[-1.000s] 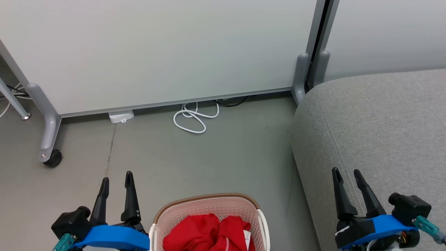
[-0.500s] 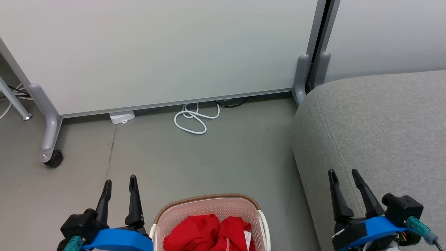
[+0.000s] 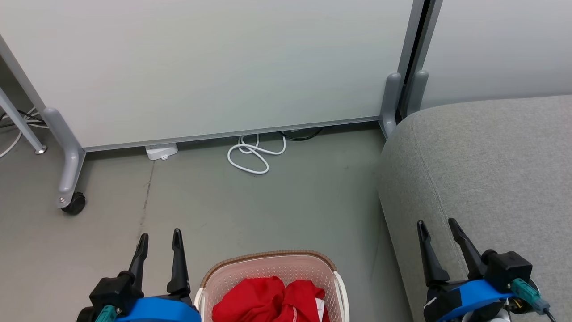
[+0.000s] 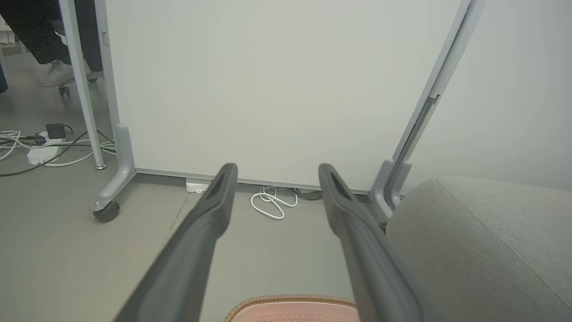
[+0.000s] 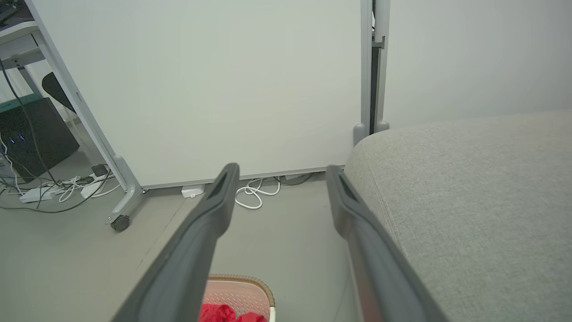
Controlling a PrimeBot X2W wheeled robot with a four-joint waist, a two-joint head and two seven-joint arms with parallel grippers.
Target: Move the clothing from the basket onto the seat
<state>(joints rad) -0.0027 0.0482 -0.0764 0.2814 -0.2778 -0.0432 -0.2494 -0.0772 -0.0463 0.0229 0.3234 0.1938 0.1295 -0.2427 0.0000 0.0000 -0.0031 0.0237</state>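
My left gripper (image 3: 161, 234) has two long dark fingers (image 3: 179, 264) that narrow to a tip, a black block (image 3: 111, 290) at their base and a bright blue curved cover (image 3: 156, 311). My right gripper (image 3: 436, 222) looks the same, with a teal connector (image 3: 523, 290) at its side.

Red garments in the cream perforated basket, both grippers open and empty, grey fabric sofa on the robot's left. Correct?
One slip: the light grey fabric sofa stands on the robot's right, as the head view shows. The rest holds: the red garments lie in the cream perforated plastic basket, and the left gripper and right gripper are open and empty.
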